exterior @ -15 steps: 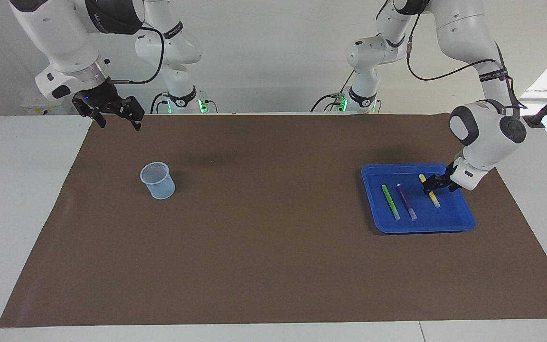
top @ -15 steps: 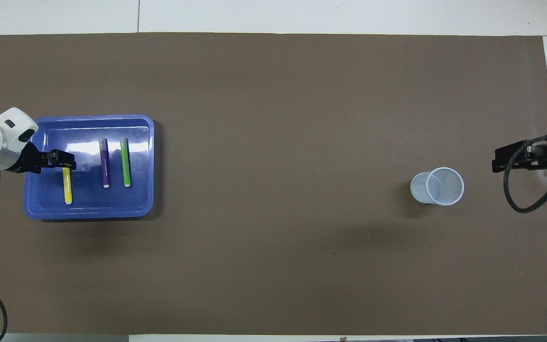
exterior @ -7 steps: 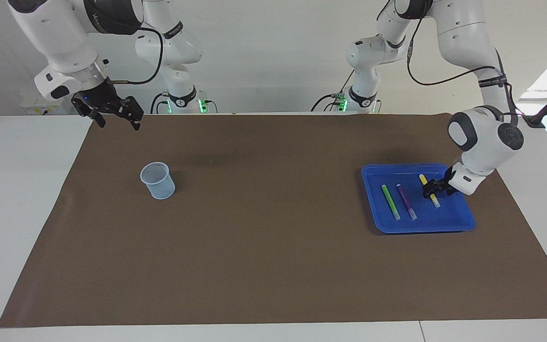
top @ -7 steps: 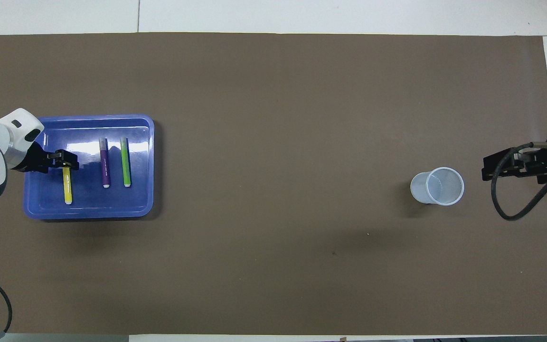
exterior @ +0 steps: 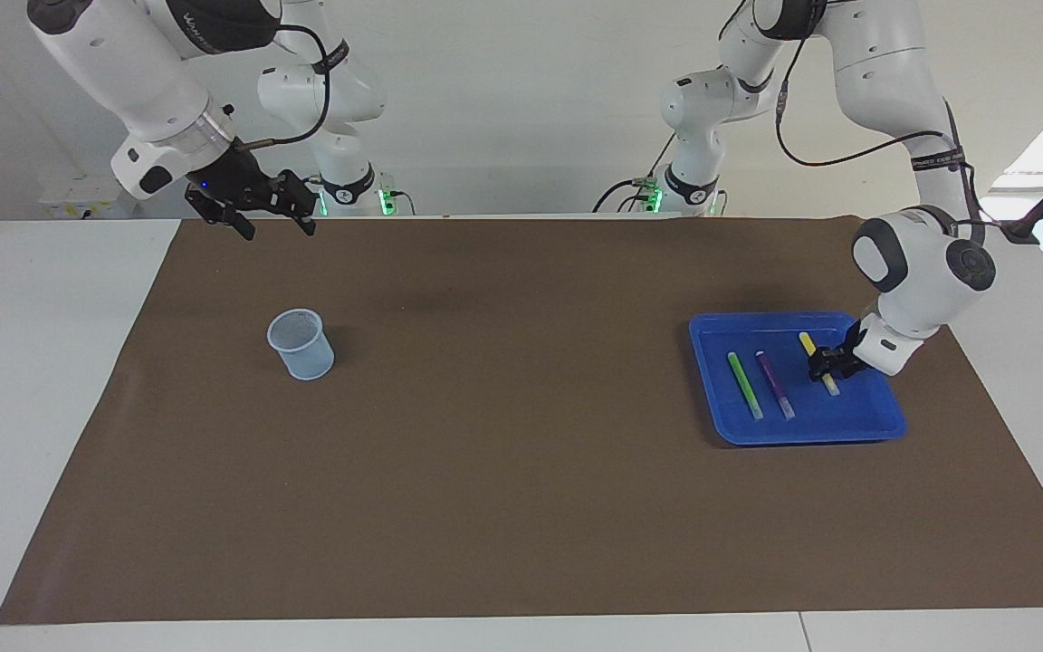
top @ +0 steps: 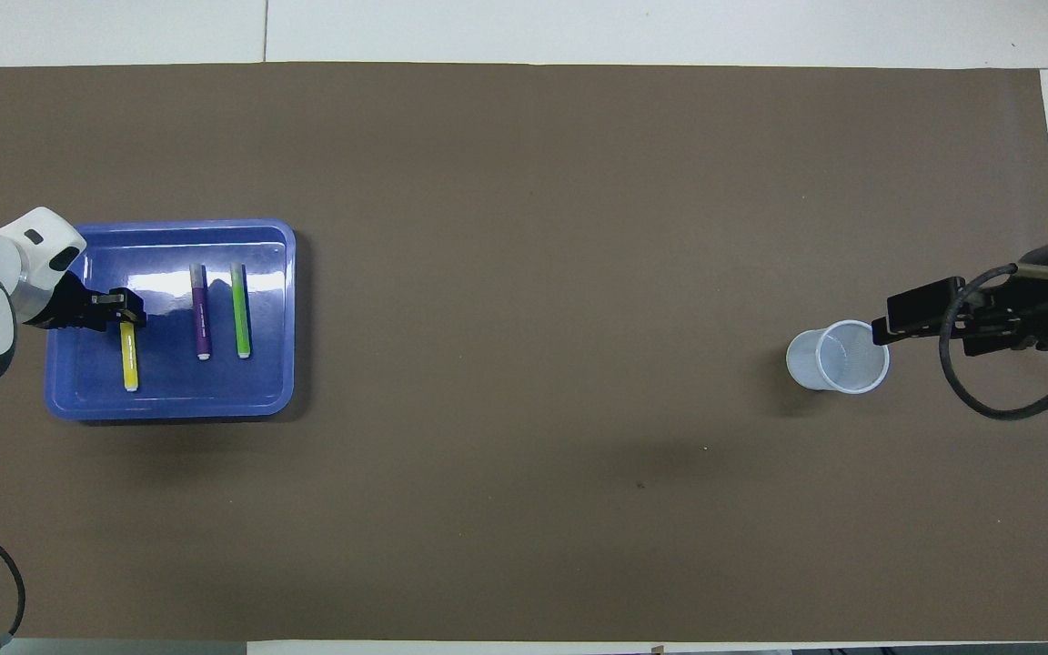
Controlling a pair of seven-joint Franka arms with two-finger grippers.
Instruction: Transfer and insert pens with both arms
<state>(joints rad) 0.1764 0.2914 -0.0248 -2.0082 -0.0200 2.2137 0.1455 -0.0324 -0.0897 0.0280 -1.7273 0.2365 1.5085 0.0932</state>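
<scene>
Right gripper [exterior: 271, 219] has swung in from the right arm's end of the mat, now raised over the mat [exterior: 521, 507], midway front to back, jaws apart, holding nothing; from overhead its tip overlaps the cup [top: 838, 357] rim. Left gripper [exterior: 827, 364] has dropped lower onto the yellow pen [top: 130, 357] in the tray and its fingers have drawn in around one end of the pen; full clamp cannot be told. Pens and cup unmoved.

Blue tray [exterior: 884, 426] sits on the mat toward the left arm's end, short of that mat edge. Three pens lie flat in it, side by side, apart: yellow nearest the left arm's end, purple pen [top: 201, 312] in the middle, green pen [top: 239, 310] toward the table centre. One pale mesh cup stands upright toward the right arm's end.

Wide bare mat between tray and cup, nothing in the way. Mat edges farthest from the robots free. Counts: three pens, one tray, one cup, two arms.
</scene>
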